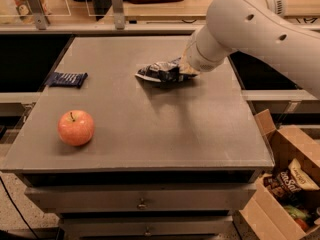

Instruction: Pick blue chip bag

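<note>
Far half of the desk (150, 139), a little right of the middle: the blue chip bag (160, 72), crumpled, dark navy with silvery-white patches and print. Lies low on the surface, long side running left to right. Sits nearer the far edge than the near one and nearer the right edge than the left, yet well clear of both.

At the bag's right end: the gripper (187, 69), down at desk level and meeting the foil there. Mostly hidden behind the wrist, but nearly closed on the foil.

Above and to the right: the thick white arm (250, 29), reaching in from beyond the far right corner and sloping down over the right part of the desk to the bag.

Towards the near left corner, well apart from the bag: a red-and-yellow apple (76, 127), upright with its stem on top, close to the near edge.

By the left edge, about level with the bag: a small flat dark-blue bar wrapper (66, 79), well apart from both apple and bag.

Under the near edge: two drawer fronts (142, 202), each with a small handle.

Past the right edge, below the near right corner: an open cardboard box (295, 144) holding snack packets.
</note>
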{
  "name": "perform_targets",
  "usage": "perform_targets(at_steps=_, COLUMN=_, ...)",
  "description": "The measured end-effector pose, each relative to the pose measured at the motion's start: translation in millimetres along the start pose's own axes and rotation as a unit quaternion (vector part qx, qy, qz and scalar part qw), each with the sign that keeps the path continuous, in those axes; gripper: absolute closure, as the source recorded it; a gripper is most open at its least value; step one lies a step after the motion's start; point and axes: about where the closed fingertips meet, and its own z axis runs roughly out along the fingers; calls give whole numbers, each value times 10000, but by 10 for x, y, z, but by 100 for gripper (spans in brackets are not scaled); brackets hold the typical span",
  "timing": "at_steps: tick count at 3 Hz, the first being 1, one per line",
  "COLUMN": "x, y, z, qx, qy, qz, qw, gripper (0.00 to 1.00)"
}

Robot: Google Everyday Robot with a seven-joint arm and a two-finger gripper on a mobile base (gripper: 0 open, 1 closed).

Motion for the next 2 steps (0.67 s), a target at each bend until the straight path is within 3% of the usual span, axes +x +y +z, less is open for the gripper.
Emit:
perform_targets(at_steps=1, x=-76, y=41, z=-188, qx=39, qy=-122, qz=142, qw=9998, gripper=100)
perform_targets(at_steps=2, x=-167, y=-19, z=-453, qx=161, qy=-176, qz=151, qw=9996, gripper=100)
